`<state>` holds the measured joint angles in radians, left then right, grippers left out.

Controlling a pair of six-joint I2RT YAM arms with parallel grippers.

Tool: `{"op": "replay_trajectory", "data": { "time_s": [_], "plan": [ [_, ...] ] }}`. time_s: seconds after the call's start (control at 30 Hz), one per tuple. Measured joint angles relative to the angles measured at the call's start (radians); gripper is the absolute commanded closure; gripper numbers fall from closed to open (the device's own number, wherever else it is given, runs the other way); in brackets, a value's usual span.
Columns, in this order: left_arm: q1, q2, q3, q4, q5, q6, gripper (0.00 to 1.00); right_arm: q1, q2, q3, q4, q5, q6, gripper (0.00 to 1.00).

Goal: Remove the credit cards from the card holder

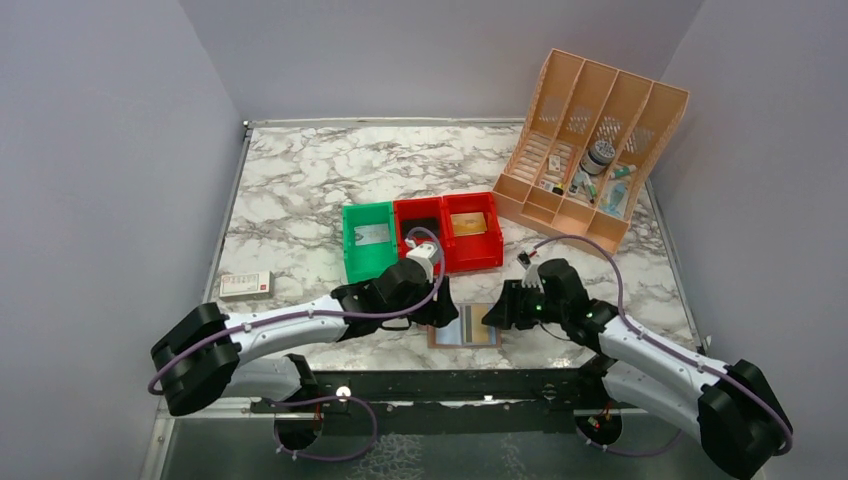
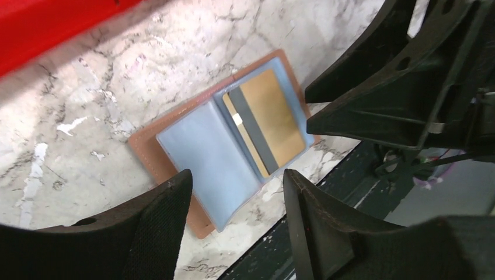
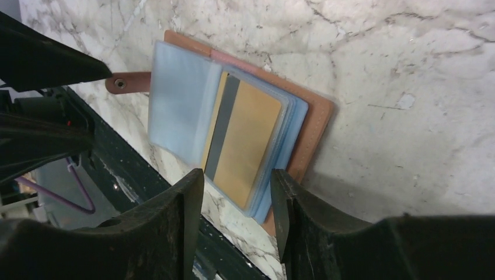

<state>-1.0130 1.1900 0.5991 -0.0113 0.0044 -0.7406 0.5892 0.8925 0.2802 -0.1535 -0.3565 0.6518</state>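
The card holder [image 1: 467,327] lies open at the table's near edge, brownish-pink with pale blue-grey clear panels [image 2: 204,151]. One yellow-gold credit card [image 2: 271,119] with a dark stripe sits inside the right-hand pocket [image 3: 242,140]. Whether another card lies under it I cannot tell. My left gripper [image 2: 236,192] hovers open over the holder's near left corner [image 1: 448,318], touching nothing. Over the gold card's near edge my right gripper [image 3: 236,198] is open too [image 1: 495,318], its fingers either side of the pocket's corner.
A green bin [image 1: 368,240] and red bins [image 1: 447,230] stand just behind the holder. A peach slotted organizer [image 1: 590,150] is at the back right, and a small white box [image 1: 246,285] at the left. The dark table frame [image 2: 327,192] runs right beside the holder.
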Motion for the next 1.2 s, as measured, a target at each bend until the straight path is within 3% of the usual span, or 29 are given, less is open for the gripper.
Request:
{"op": "replay_trajectory", "data": {
  "time_s": [0.27,0.87,1.2],
  "plan": [
    [-0.030,0.120,-0.048,0.150,-0.010,-0.055,0.49,0.000,0.097,0.005,0.077,-0.076,0.007,0.64],
    [-0.089,0.273,-0.072,0.317,-0.014,-0.142,0.61,0.000,0.171,-0.020,0.171,-0.049,0.031,0.70],
    [-0.089,0.328,-0.108,0.405,-0.025,-0.212,0.85,0.000,0.201,-0.026,0.223,-0.051,0.044,0.71]
  ]
}}
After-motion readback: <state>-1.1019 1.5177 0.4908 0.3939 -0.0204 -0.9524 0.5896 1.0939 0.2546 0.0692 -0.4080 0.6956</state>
